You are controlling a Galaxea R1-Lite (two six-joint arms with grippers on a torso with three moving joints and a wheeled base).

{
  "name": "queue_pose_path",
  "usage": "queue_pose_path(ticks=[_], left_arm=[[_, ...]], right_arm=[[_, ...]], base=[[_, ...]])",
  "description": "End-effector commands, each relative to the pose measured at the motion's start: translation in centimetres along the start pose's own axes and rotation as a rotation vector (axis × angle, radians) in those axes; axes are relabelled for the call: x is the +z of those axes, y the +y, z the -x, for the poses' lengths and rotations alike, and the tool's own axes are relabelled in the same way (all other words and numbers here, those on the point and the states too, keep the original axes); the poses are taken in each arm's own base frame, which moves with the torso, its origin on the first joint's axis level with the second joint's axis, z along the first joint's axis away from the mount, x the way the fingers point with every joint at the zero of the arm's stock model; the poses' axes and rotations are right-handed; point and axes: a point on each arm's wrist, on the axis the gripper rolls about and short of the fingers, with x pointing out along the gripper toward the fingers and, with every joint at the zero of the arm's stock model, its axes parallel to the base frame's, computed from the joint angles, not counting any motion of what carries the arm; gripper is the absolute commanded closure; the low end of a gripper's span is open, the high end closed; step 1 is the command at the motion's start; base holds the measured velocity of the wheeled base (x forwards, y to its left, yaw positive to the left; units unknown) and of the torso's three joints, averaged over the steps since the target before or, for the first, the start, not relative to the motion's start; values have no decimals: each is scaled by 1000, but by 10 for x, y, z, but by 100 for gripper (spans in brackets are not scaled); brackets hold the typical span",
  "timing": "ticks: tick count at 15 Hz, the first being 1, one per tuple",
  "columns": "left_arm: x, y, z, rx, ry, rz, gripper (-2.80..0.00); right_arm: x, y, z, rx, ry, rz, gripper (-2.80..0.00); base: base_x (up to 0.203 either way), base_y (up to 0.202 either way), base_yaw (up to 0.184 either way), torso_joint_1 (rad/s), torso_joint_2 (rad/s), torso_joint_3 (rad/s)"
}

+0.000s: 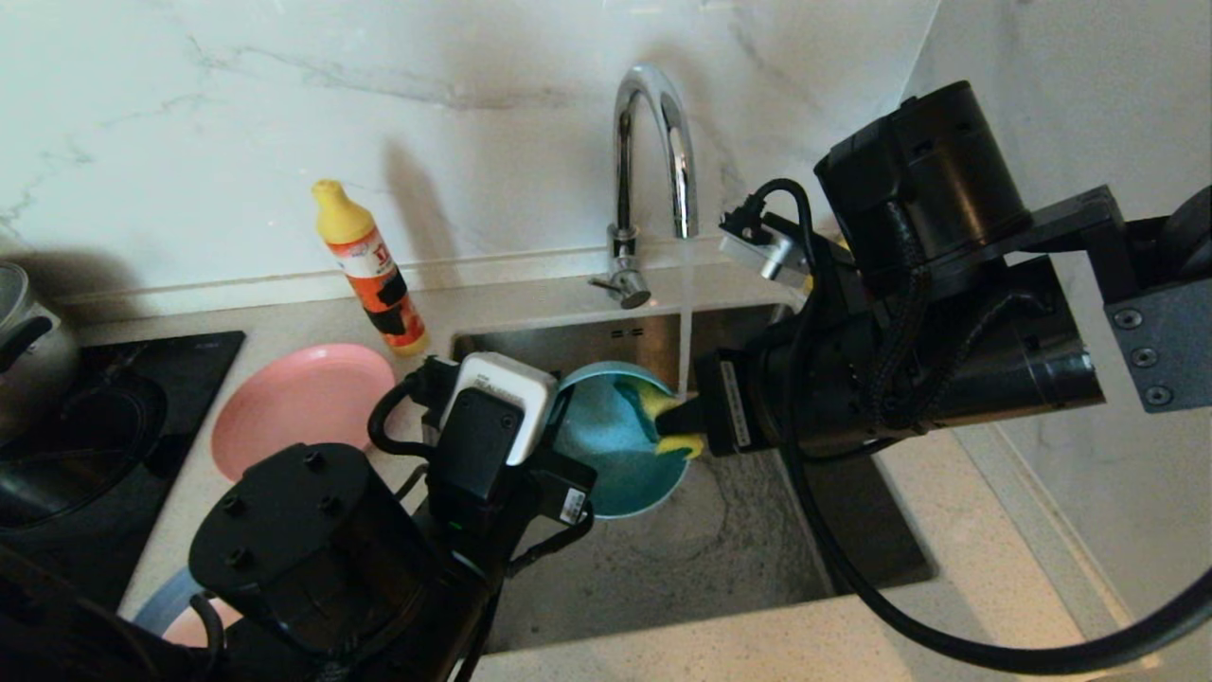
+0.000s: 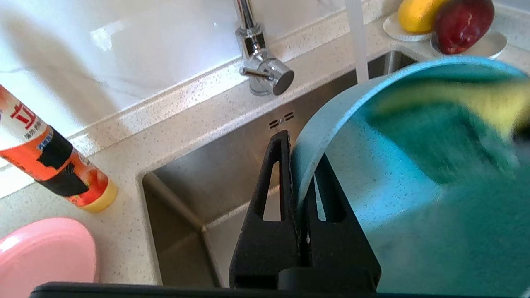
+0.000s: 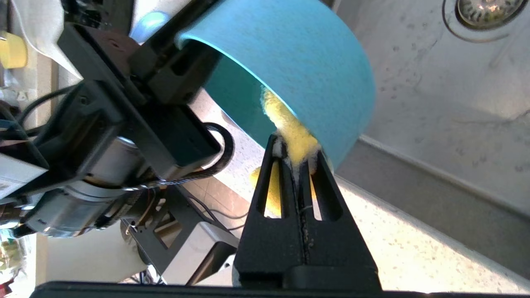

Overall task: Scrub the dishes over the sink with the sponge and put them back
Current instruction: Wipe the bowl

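the teal bowl point(image 1: 615, 445) hangs over the sink point(image 1: 757, 559), tipped so its hollow faces the right claw point(image 1: 674, 428), and the left claw point(image 2: 296, 182) is clenched on its rim, one finger inside the wall and one outside. the sponge point(image 1: 663, 417) sits pinched in the right claw and is pressed against the bowl's inside near the rim on that claw's side, with the tap point(image 1: 653, 142) running a thin stream just beyond it. so the step in hand looks like the scrubbing of this bowl (the third or so of four pieces, though that cannot be read from here). the next move probably calls for dragging the sponge round the inner wall while the left claw keeps the bowl steady, then a rinse and setting it back on the desk point(image 1: 530, 313).

outward from the left claw, on the side away from the sink, the salmon-pink plate point(image 1: 303, 403) lies on the desk, with a soap bottle point(image 1: 369, 270) behind it near the wall.

the left arm reaches up from below, wrist turned toward the basin; the right arm comes in level from the far side, forearm across the sink's edge.
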Motion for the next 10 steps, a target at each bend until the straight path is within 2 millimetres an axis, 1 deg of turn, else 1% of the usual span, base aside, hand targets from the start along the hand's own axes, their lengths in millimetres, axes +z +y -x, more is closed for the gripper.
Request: queue_pose_path(ticks=[1,5,8,10], left_arm=[[1,1,0,6,-6,1,0],[1,0,0,5,-5,1,0],[1,1,0,5,-8,3,0],[1,0,0,5,-7,3,0]], right_arm=[[0,5,2,13,-5,11,0],[-4,17,-3,47,8,49,0],[-12,30,-10,77,38,75,0],[-15,32,-16,80,55,80,0]], base=[[0,0,0,0,0,0],[0,0,0,0,0,0],[0,0,0,0,0,0],[0,0,0,0,0,0]])
